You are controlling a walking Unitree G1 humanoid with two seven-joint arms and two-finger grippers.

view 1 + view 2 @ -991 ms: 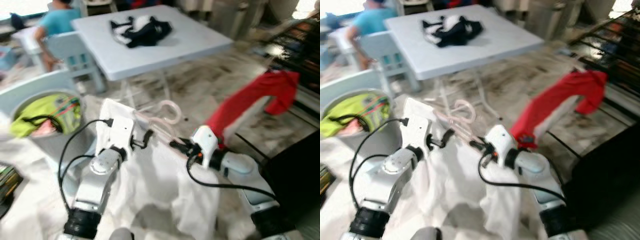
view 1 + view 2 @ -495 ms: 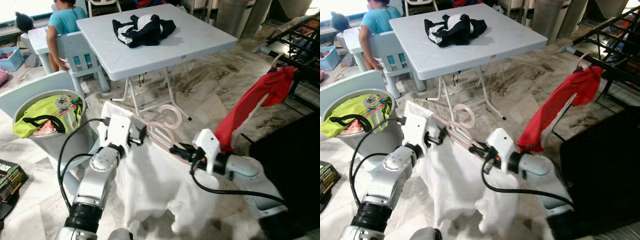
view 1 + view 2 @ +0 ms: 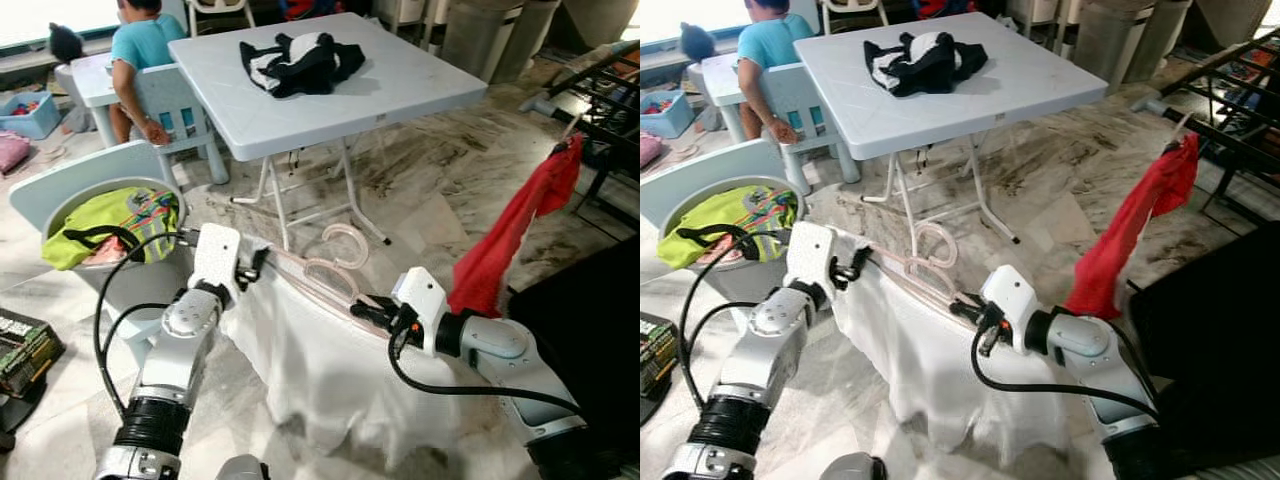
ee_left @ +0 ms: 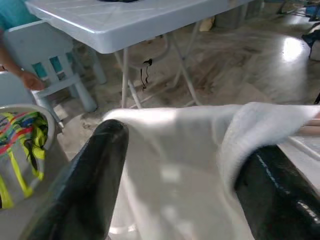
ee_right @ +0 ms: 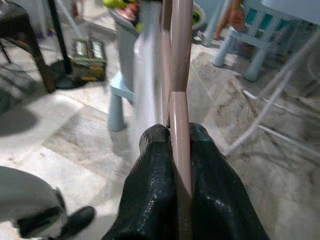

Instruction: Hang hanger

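Note:
A pale pink hanger (image 3: 318, 283) with its hook (image 3: 342, 243) pointing up is held level by my right gripper, low in front of me. A white cloth (image 3: 330, 370) is draped over it and hangs toward the floor. My left gripper (image 3: 255, 262) is open at the cloth-covered left end; in the left wrist view its black fingers (image 4: 95, 165) stand wide apart with the white cloth (image 4: 175, 150) between them. My right gripper (image 3: 365, 308) is shut on the hanger's right arm, and the right wrist view shows the pink bar (image 5: 179, 100) clamped between its fingers (image 5: 155, 165).
A red garment (image 3: 520, 225) hangs from a drying rack bar (image 3: 560, 95) at right, above a dark block (image 3: 590, 310). Ahead stands a white folding table (image 3: 400, 90) with a black-and-white garment (image 3: 300, 62). A laundry basket (image 3: 150, 285) is at left, a seated person (image 3: 140, 45) beyond.
The view has sharpened and shifted as the camera moved. The right gripper keeps its hold on the hanger. The white cloth now hangs wider and flatter beneath it.

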